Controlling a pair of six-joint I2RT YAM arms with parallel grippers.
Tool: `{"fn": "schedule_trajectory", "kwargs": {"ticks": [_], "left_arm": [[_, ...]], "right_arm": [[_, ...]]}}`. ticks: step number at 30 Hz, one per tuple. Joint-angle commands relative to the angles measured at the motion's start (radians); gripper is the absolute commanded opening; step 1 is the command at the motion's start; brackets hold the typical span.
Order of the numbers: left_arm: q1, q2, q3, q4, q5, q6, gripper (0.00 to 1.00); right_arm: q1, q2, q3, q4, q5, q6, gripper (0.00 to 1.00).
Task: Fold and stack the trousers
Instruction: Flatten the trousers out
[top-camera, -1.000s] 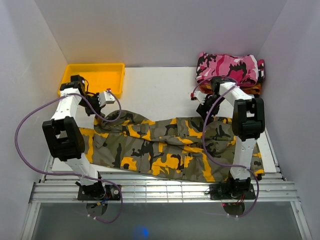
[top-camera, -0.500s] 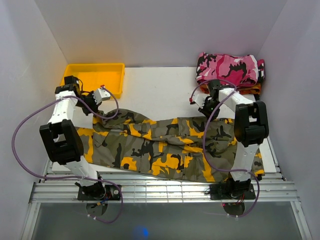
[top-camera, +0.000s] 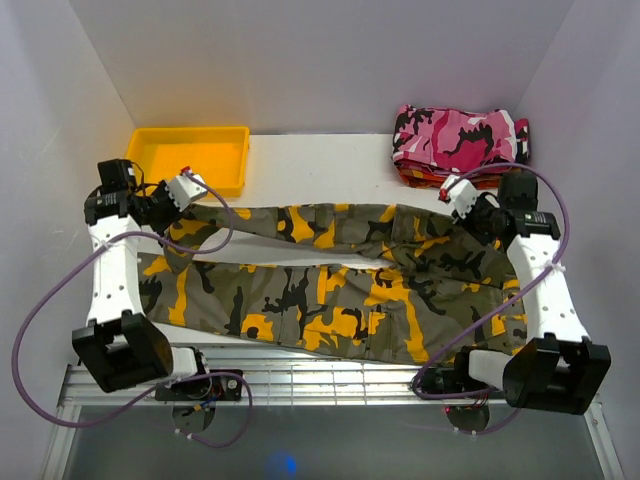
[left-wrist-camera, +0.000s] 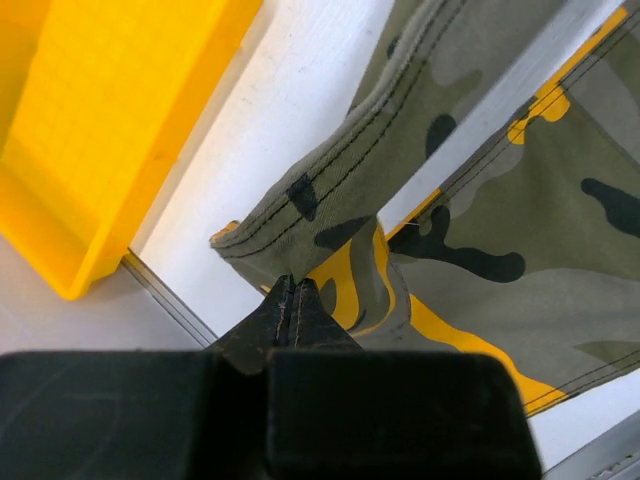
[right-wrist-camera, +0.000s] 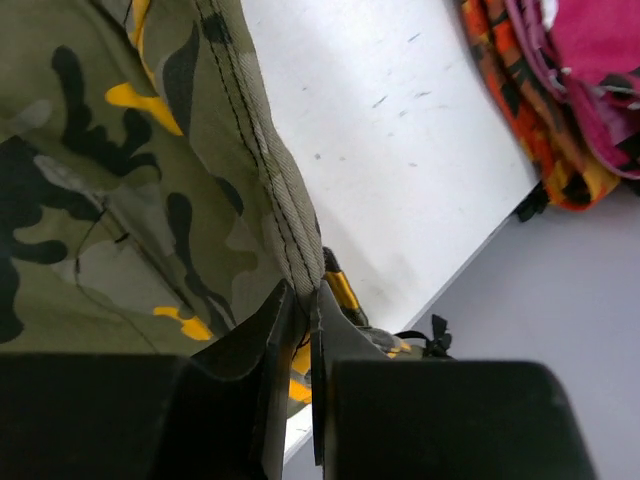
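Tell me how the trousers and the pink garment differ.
The trousers lie spread long across the table; the pink garment sits folded at the far right. The trousers are olive, black and yellow-orange; the pink garment pink, white and black. The left gripper and right gripper pinch the trousers; none holds the pink garment, which rests on an orange garment. Both are camouflage.

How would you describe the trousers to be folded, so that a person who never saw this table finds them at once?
Look at the white table: across its near half lies one long garment spread from left to right, the trousers. Unlike the pink camouflage garment folded at the far right corner, they are olive green with black and yellow-orange patches.
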Motion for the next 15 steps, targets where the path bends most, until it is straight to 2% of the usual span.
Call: {"fn": "schedule_trajectory", "kwargs": {"ticks": [1, 7, 10, 13, 15], "left_arm": [[0.004, -0.116, -0.043, -0.012, 0.041, -0.031, 0.00], [0.004, -0.331, -0.164, 0.009, 0.025, 0.107, 0.00], [0.004, -0.351, -0.209, 0.017, -0.043, 0.170, 0.00], [0.004, -0.295, -0.209, 0.075, -0.081, 0.168, 0.00], [0.001, -0.178, -0.182, 0.133, -0.097, 0.142, 0.00]], "right_arm": [[-0.046, -0.070, -0.078, 0.058, -0.056, -0.026, 0.08], [-0.143, -0.290, -0.188, 0.114, -0.166, -0.029, 0.08], [-0.155, -0.362, -0.268, 0.160, -0.182, -0.038, 0.08], [-0.155, -0.281, -0.250, 0.190, -0.171, -0.006, 0.08], [-0.154, -0.126, -0.198, 0.185, -0.154, 0.040, 0.08]]}}
